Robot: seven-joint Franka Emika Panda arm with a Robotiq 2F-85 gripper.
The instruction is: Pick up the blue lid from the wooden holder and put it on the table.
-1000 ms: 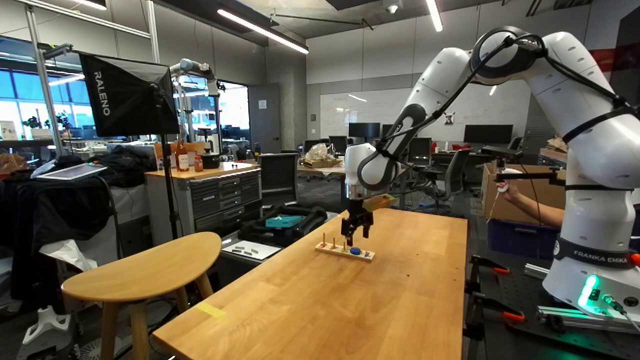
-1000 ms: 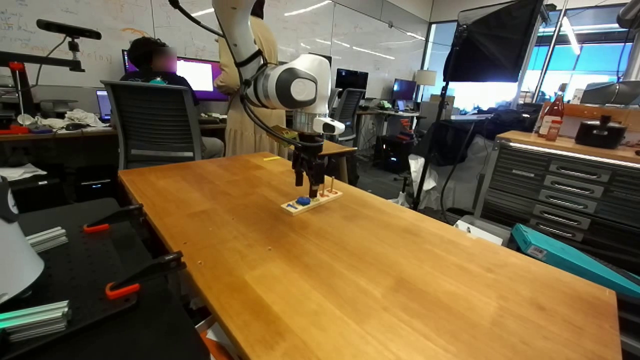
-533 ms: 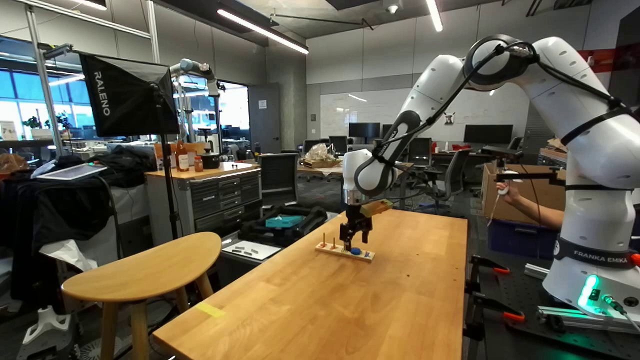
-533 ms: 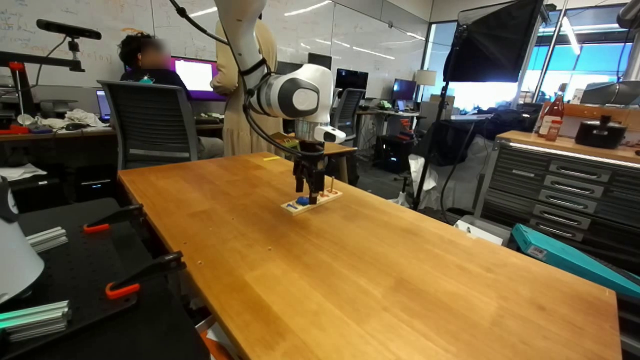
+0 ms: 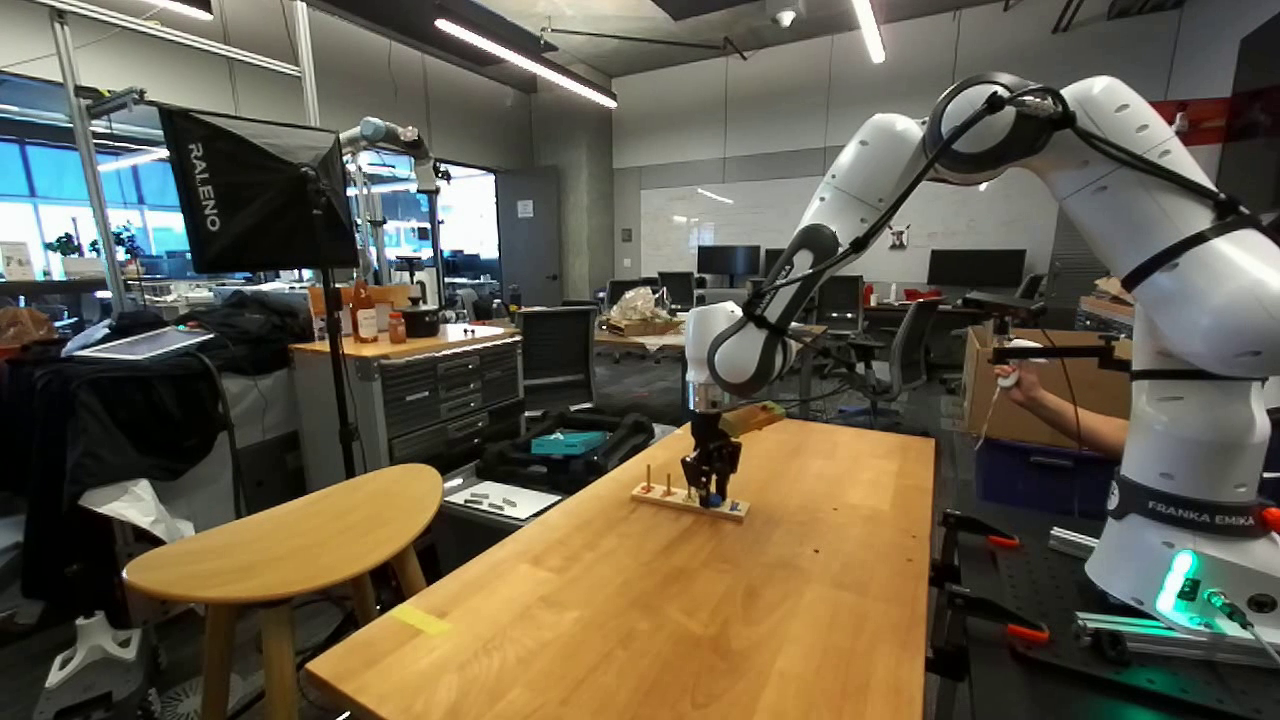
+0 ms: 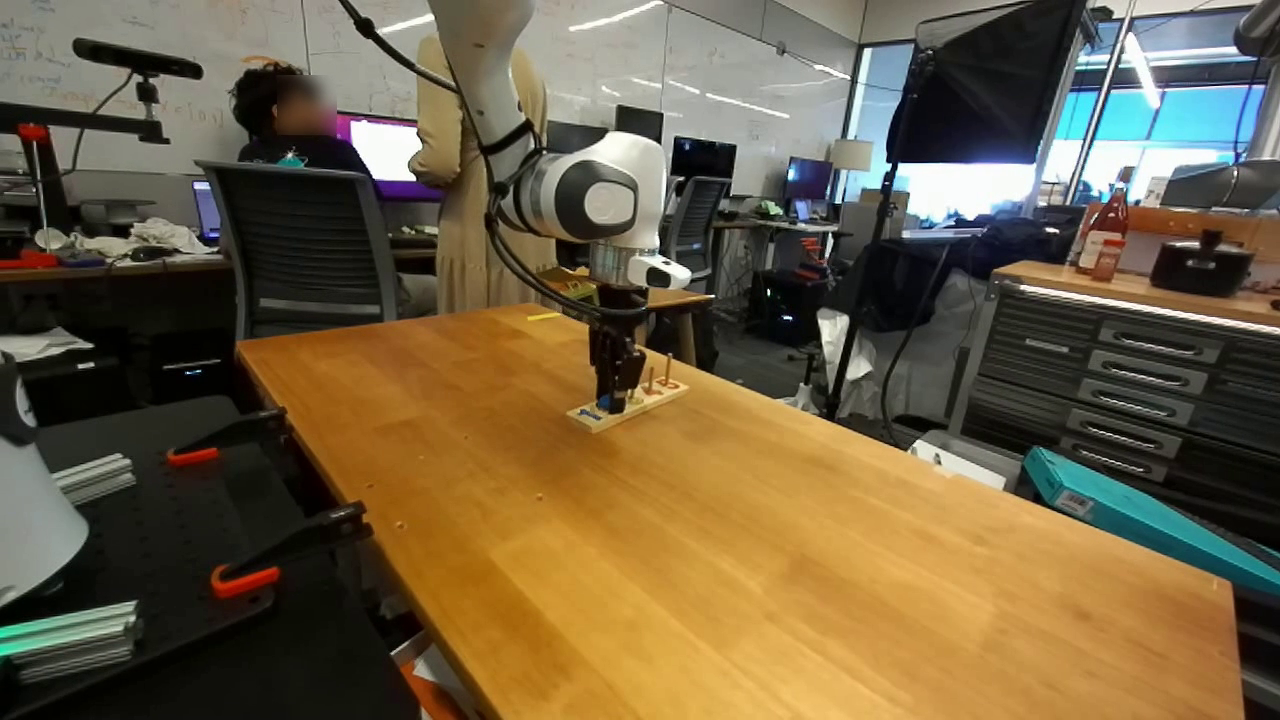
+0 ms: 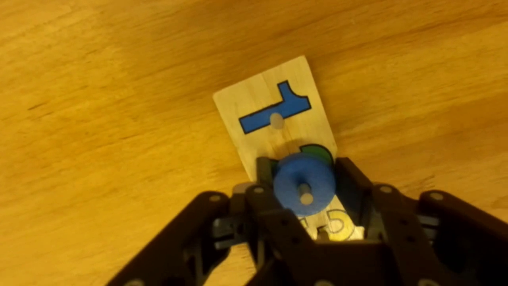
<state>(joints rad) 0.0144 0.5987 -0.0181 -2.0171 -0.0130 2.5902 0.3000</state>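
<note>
This looks like the grasp: the gripper pinches the blue ring, which rings a peg of the wooden holder. Next should come a straight lift (sideways would probably jam), then lowering to the tabletop.

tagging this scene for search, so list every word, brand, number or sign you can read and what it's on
"RALENO": softbox
"FRANKA EMIKA": arm base
"1": holder
Partly hidden, so unreadable: the holder's green figure and yellow figure
Too small or blurred: the holder's red marks, door sign, bottle label, teal box's label, cabinet badge, writing on the whiteboard
</note>
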